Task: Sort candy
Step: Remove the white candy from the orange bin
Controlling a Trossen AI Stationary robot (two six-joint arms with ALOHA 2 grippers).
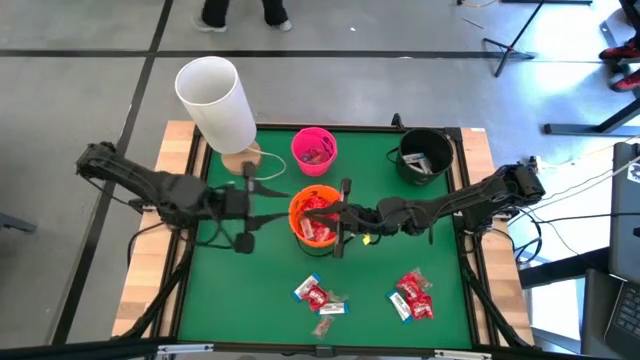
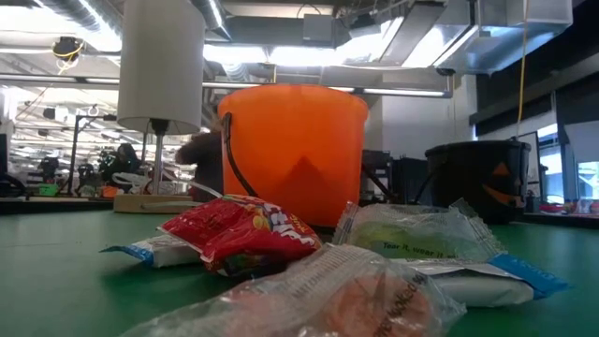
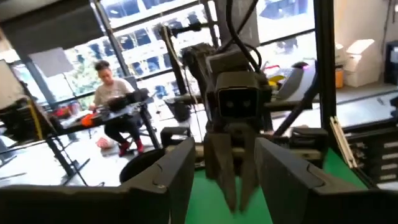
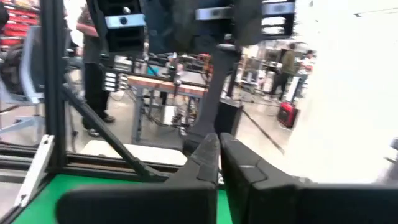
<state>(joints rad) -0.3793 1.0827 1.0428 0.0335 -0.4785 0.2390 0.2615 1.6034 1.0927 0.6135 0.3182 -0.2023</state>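
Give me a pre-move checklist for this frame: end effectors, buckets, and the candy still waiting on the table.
1. Right end effector empty before the next pick: ok, fingers shut together with nothing between them in the right wrist view.
2. Left end effector empty: ok, open, nothing between its fingers in the left wrist view.
3. Orange bucket upright, holding red candy: ok.
4. Pink bucket and black bucket upright at the table's far side: ok.
5. Candy left to sort: not ok, two groups still lie on the green mat, one near the front middle, one to its right.
6. Which loose sweet is next: cannot tell.
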